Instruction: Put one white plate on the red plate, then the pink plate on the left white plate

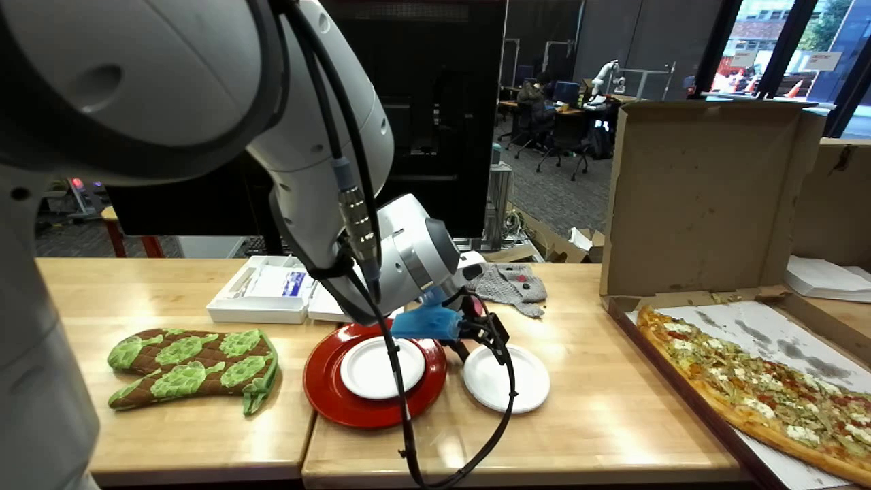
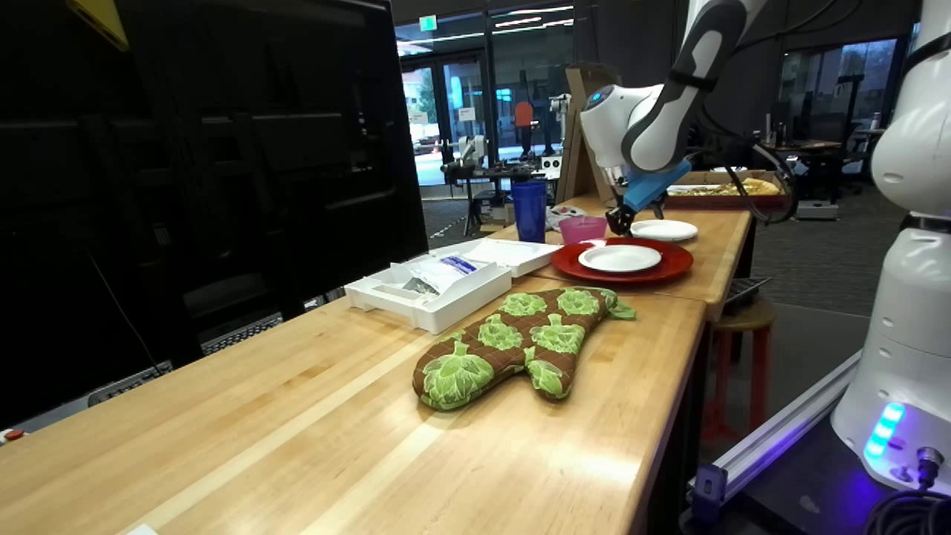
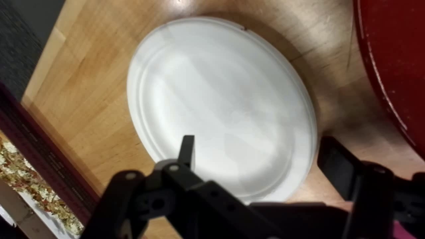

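Observation:
The large red plate [image 1: 326, 388] lies on the table with a white plate [image 1: 371, 374] resting inside it. Beside it, directly on the wood, is another white plate [image 1: 482, 384], which fills the middle of the wrist view [image 3: 215, 99]. My gripper [image 3: 259, 142] stands open over this plate's back left edge. One finger [image 3: 187, 147] is above the plate's inside, the other finger [image 3: 337, 166] just outside its rim on the red plate's side. Whether either touches is unclear. The pink plate [image 2: 583, 229], a deep dish, stands behind the red plate; in the wrist view only a pink sliver shows.
A tall blue cup [image 2: 529, 212] stands near the pink plate. An open white box [image 1: 258, 309] and a patterned oven mitt [image 1: 194, 367] lie beside the red plate. A grey knitted mitt [image 1: 510, 286] is at the back. An open pizza box [image 1: 708, 204] holds pizza.

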